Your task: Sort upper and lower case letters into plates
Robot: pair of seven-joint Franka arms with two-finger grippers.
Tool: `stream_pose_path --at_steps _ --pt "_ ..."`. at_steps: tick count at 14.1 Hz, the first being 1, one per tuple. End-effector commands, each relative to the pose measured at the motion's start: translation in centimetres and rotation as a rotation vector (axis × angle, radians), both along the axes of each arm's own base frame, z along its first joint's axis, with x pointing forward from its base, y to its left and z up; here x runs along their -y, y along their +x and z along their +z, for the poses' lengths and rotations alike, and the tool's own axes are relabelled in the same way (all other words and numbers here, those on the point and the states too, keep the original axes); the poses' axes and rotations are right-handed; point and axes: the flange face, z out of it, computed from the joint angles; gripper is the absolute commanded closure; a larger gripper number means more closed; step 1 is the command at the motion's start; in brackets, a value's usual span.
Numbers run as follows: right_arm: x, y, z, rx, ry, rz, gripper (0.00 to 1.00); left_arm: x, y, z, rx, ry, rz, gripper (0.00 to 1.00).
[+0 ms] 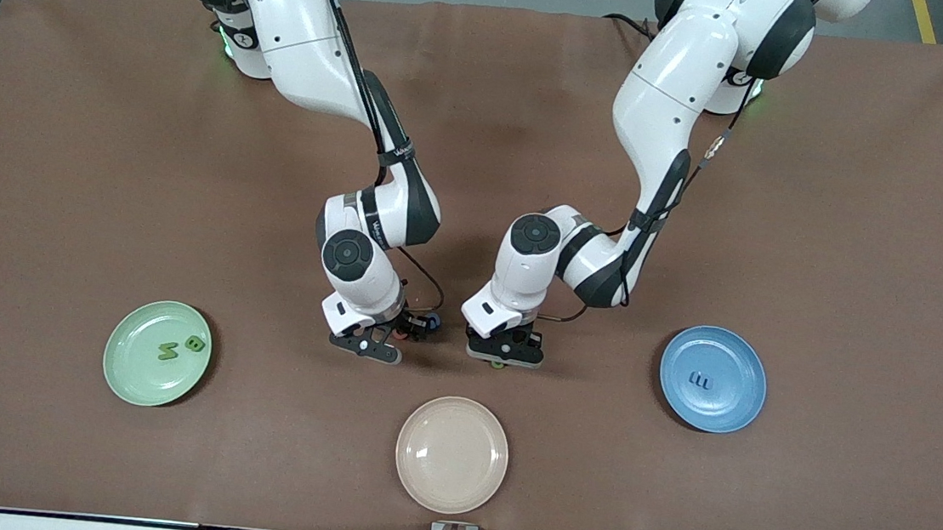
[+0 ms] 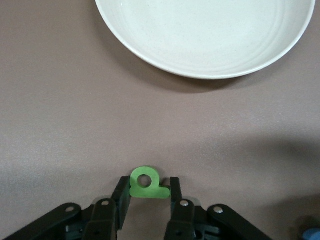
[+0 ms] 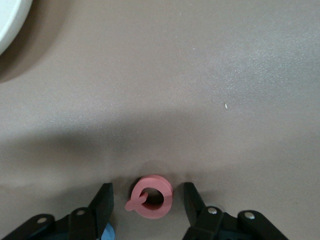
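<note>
A small green letter [image 2: 145, 182] lies on the brown table between the cream plate and the robots' bases, and my left gripper [image 2: 150, 183] is shut on it, both fingers touching its sides. In the front view this gripper [image 1: 504, 355] is down at the table with the letter [image 1: 497, 365] peeking out below it. My right gripper [image 3: 147, 190] stands open around a red ring-shaped letter [image 3: 151, 196], with a gap on each side. The pale green plate [image 1: 129, 372] holds two green letters [image 1: 180, 348]. The blue plate [image 1: 732, 407] holds one blue letter [image 1: 700, 380].
An empty cream plate [image 1: 451, 454] sits nearest the front camera, close to both grippers. A blue letter [image 1: 432, 323] lies on the table right beside the right gripper's finger. The two hands work side by side at the middle of the table.
</note>
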Motion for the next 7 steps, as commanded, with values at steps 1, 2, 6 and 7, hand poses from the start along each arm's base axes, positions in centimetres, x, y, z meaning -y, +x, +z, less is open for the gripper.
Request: stream_pose_path --at_steps 1,2,6,7 --pt "-0.3 -0.7 -0.7 -0.021 -0.012 0.014 0.46 -0.5 0.6 -0.8 0.001 0.011 0.004 0.89" --pt "-0.3 -0.8 -0.8 -0.022 -0.013 0.014 0.49 -0.5 0.6 -0.6 0.004 0.009 0.004 0.92" --pt "0.0 -0.8 -0.9 -0.027 -0.015 0.011 0.63 -1.2 1.6 2.1 0.016 0.004 0.023 0.97" --pt "0.0 -0.8 -0.9 -0.027 -0.015 0.009 0.66 -2.0 2.2 3.1 0.013 0.013 0.036 0.97"
